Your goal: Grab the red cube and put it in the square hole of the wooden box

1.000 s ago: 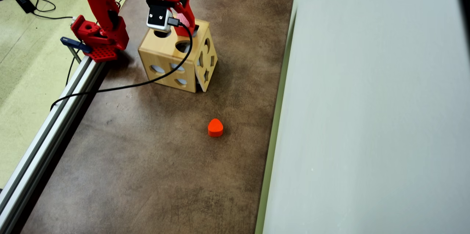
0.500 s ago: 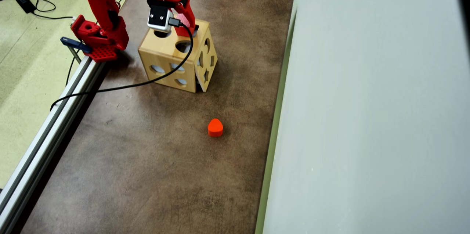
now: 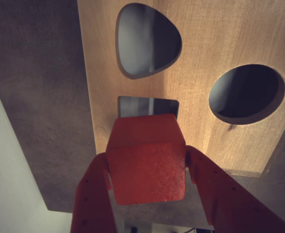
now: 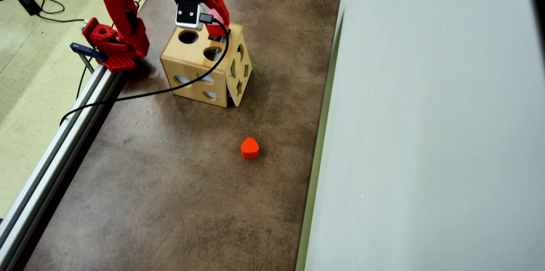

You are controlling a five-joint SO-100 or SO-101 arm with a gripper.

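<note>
The brown surface [image 4: 179, 186] is seen in the overhead view, bounded on its left by a metal rail [image 4: 55, 160] and on its right by a pale wall [image 4: 425, 135]. The wooden box [image 4: 193, 64] is set on the surface near the red arm's base [image 4: 113, 47], with round and teardrop cutouts visible in its top face. In the wrist view the same top face [image 3: 205, 58] is shown with a teardrop cutout [image 3: 147, 39], a round cutout [image 3: 246, 93] and the square hole [image 3: 147, 106]. The hand [image 3: 149, 170] is positioned over the far edge of the box top, its two fingers [image 3: 91, 194] closed against opposite faces of the red cube [image 3: 147, 160]. The cube is held directly in front of the square hole, so that only the upper strip of the hole is left visible; whether the cube touches the wood cannot be told. A black cable [image 4: 170, 90] is draped from the wrist camera across the box. An orange-red rounded block [image 4: 249, 148] is lying on the surface, well apart from the box.
</note>
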